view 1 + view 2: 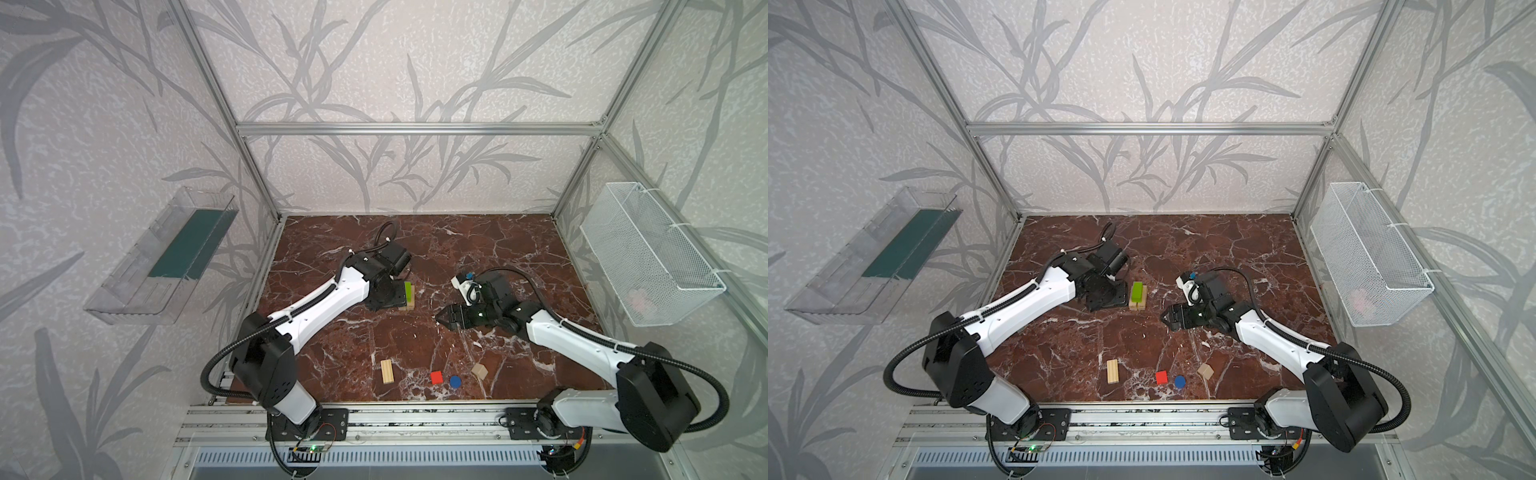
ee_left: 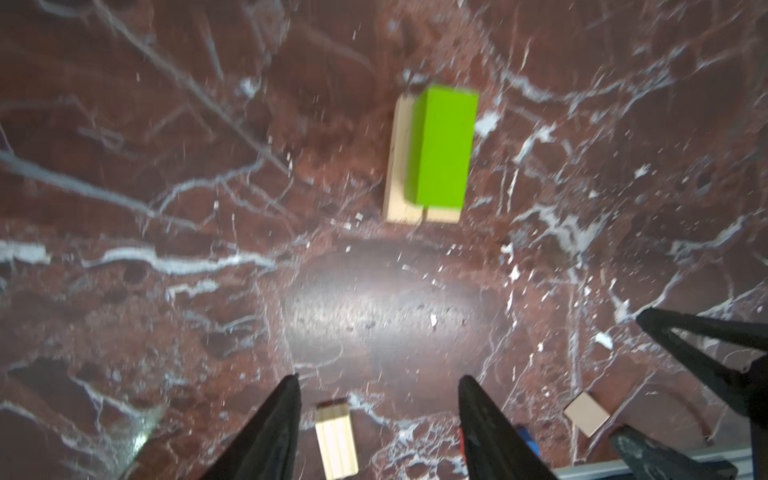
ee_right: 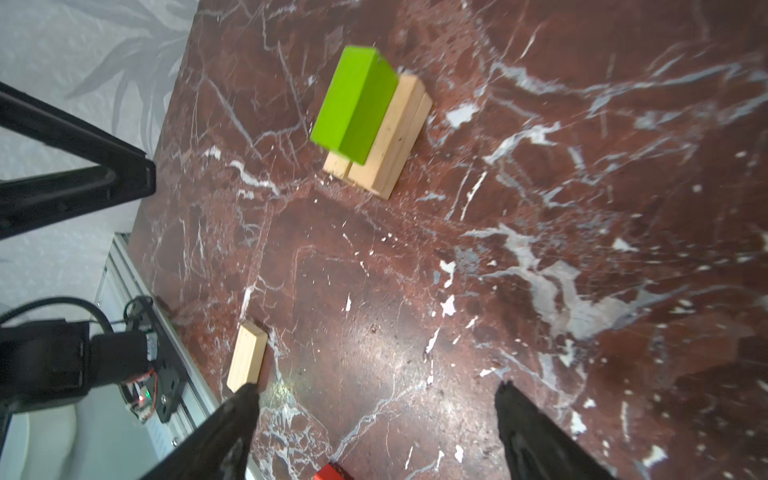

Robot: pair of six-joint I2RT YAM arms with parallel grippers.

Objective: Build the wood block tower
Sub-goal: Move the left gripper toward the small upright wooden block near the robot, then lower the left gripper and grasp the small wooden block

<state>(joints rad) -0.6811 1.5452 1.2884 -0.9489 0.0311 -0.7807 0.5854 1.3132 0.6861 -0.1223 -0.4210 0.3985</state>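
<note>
A lime-green brick (image 1: 408,291) (image 1: 1137,291) lies on two light-wood planks (image 1: 1139,306) (image 3: 392,137) set side by side on the marble table; this low stack also shows in the left wrist view, green brick (image 2: 442,145). My left gripper (image 1: 1106,297) (image 2: 382,378) hangs just left of the stack, open and holding nothing. My right gripper (image 1: 442,320) (image 3: 377,385) is to the stack's right, open and empty. Near the front edge lie a loose plank (image 1: 387,371), a red cube (image 1: 436,377), a blue disc (image 1: 455,381) and a natural-wood piece (image 1: 479,371).
A white wire basket (image 1: 648,257) hangs on the right wall and a clear plastic tray (image 1: 162,257) on the left wall. An aluminium rail (image 1: 415,415) carrying both arm bases runs along the table's front edge. Frame posts stand at the back corners.
</note>
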